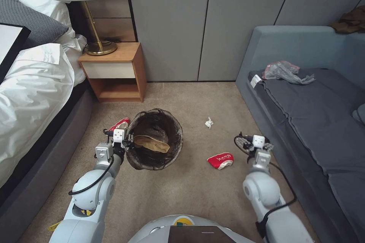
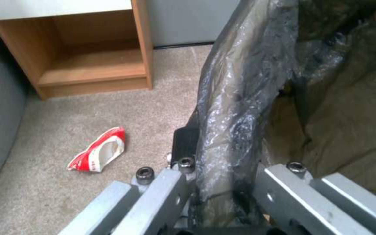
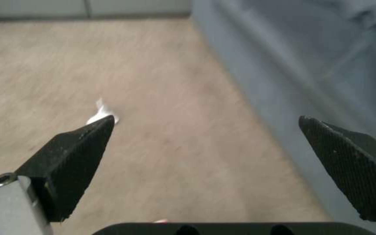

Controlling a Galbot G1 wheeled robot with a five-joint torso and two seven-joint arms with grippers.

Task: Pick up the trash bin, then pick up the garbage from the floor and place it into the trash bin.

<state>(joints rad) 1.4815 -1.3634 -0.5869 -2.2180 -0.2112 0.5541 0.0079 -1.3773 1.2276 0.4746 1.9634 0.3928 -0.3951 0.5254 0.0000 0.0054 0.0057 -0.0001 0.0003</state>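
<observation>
The left end effector (image 1: pixel 127 141) pinches the lined rim of the trash bin (image 1: pixel 155 138), one finger (image 2: pixel 186 143) outside the dark bag; the bin's mouth tilts toward the robot, one brown paper bag (image 1: pixel 152 143) inside. Two red-and-white paper cups lie on the carpet: one (image 1: pixel 118 123) on the bin's bed side, the other (image 1: pixel 220 160) on its sofa side. One white tissue wad (image 1: pixel 208 122) lies beyond that second cup. The right end effector (image 1: pixel 254 145), spread wide and holding nothing, hovers near the sofa.

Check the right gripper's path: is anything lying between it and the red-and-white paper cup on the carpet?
Nothing visible blocks it. The right gripper, open, hangs beside the sofa, and only bare carpet separates it from the red-and-white paper cup. The left gripper grips the trash bin rim, well aside.
</observation>
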